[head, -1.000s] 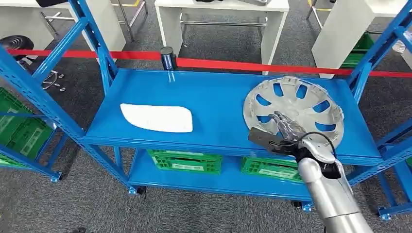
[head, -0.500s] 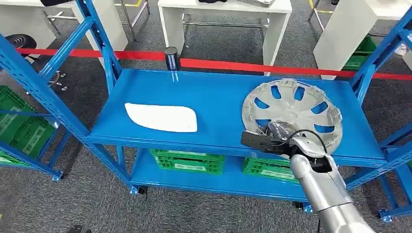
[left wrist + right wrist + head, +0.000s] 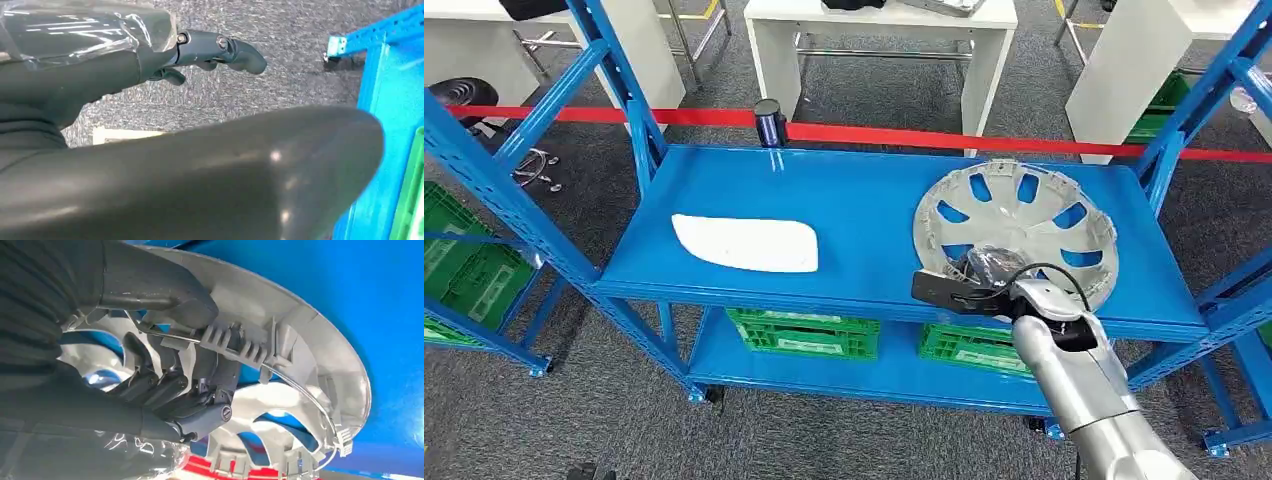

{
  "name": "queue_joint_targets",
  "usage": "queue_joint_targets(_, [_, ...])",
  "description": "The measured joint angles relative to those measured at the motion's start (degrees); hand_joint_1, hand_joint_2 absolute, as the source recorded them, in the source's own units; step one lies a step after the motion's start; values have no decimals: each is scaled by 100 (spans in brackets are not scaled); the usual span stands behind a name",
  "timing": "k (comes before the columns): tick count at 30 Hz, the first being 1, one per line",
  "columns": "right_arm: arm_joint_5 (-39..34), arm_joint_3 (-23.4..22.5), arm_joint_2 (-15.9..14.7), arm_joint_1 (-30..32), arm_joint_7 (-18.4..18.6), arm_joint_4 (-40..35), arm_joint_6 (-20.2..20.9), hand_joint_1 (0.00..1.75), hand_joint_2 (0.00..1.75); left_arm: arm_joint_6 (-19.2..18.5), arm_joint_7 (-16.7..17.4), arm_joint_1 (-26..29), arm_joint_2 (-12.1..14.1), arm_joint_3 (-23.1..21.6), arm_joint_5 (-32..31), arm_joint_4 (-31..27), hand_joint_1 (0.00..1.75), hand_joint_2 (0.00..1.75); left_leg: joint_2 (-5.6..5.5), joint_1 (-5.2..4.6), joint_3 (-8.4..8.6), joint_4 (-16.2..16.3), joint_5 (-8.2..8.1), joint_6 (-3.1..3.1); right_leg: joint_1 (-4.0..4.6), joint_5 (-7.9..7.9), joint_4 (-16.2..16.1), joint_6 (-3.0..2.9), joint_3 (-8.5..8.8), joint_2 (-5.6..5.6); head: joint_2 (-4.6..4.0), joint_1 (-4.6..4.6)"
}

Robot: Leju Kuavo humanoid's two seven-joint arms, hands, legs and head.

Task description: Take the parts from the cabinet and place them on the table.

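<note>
Right wrist view shows the right hand (image 3: 165, 385) gripping the near rim of the silver wheel cover (image 3: 280, 355), thumb on top and fingers curled under. It sits on the blue shelf (image 3: 864, 200), right side, lying flat. I think a slow, level lift is best, so the far rim doesn't scrape. The left hand (image 3: 215, 50) hangs over grey carpet, fingers loosely apart, holding nothing. Further left lies a white part (image 3: 746, 243). Beyond are red tape (image 3: 924, 135) and white tables (image 3: 879, 40).

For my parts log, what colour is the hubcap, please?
Silver-grey; the hubcap shows best in the head view.
</note>
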Motion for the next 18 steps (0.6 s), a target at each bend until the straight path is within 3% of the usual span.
queue_joint_targets(2, [0, -2, -11, 4, 7, 22, 0, 175, 175, 57, 37, 8, 15, -70, 66, -2, 0, 0, 6, -25, -14, 8, -8, 28, -25, 13, -24, 55, -6, 1, 0, -2])
queue_joint_targets(3, [-6, -2, -22, 3, 7, 35, 0, 175, 175, 87, 33, 8, 26, -117, 122, -2, 0, 0, 7, -31, 2, -42, 23, 73, -18, 33, -57, 92, 11, 1, 0, -9])
queue_joint_targets(4, [-22, -17, -50, 7, 9, 50, -7, 175, 175, 96, 7, 9, 39, -185, 192, 0, 0, 0, 26, 44, 98, -166, 103, 126, -25, 3, -8, 104, -38, -5, 0, -2])
queue_joint_targets(5, [-44, -24, -72, 10, 6, 70, -7, 175, 175, 96, -45, 2, 39, -253, 264, 2, 0, 175, 29, 27, 108, -195, 127, 155, -15, -113, 161, 88, -116, -5, 0, 7])
queue_joint_targets(7, [-79, -24, -96, 39, 4, 114, -13, 175, 175, 81, -221, 12, 77, -391, 409, 7, 0, 175, 29, 13, 83, -194, 144, 184, -27, -484, 1015, 27, -513, -5, 0, 24])
queue_joint_targets(9, [-105, -42, -118, 56, -2, 146, -42, 175, 175, 136, -413, 44, 109, -540, 525, 7, 0, 175, 30, 2, 76, -187, 142, 186, -27, -682, 1733, 50, -863, -5, 0, 24])
queue_joint_targets(10, [-112, -42, -118, 56, -15, 164, -63, 175, 175, 185, -450, 62, 118, -627, 607, 7, 0, 175, 31, 2, 82, -186, 140, 185, -29, -616, 1688, 96, -850, -6, 0, 22])
queue_joint_targets(11, [-118, -42, -116, 52, -20, 175, -81, 175, 175, 212, -463, 75, 131, -699, 662, 7, 0, 175, 29, 5, 88, -182, 136, 179, -34, -480, 1409, 151, -712, -6, 0, 24])
queue_joint_targets(13, [-136, -46, -112, 33, -57, 186, -107, 175, 175, 280, -481, 95, 138, -800, 796, 4, 0, 175, 24, 12, 90, -137, 110, 140, -51, -91, 316, 250, -169, -18, 0, 24])
queue_joint_targets(14, [-140, -46, -103, 16, -68, 186, -116, 175, 175, 308, -483, 96, 142, -831, 831, 4, 0, 175, 25, -6, 73, -94, 83, 100, -45, -38, -53, 200, -8, -30, 0, 29])
queue_joint_targets(15, [-144, -41, -79, 7, -89, 192, -125, 175, 175, 334, -483, 102, 155, -865, 854, -4, 0, 175, 22, -32, 61, -69, 53, 65, -33, -4, -69, 133, 41, -12, 0, 24])
queue_joint_targets(18, [-146, -42, -50, -24, -118, 214, -127, 175, 175, 444, -433, 136, 162, -933, 907, -26, 0, 175, 24, -1, 62, -79, 74, -3, 12, 16, -48, 25, 23, -8, 0, 20])
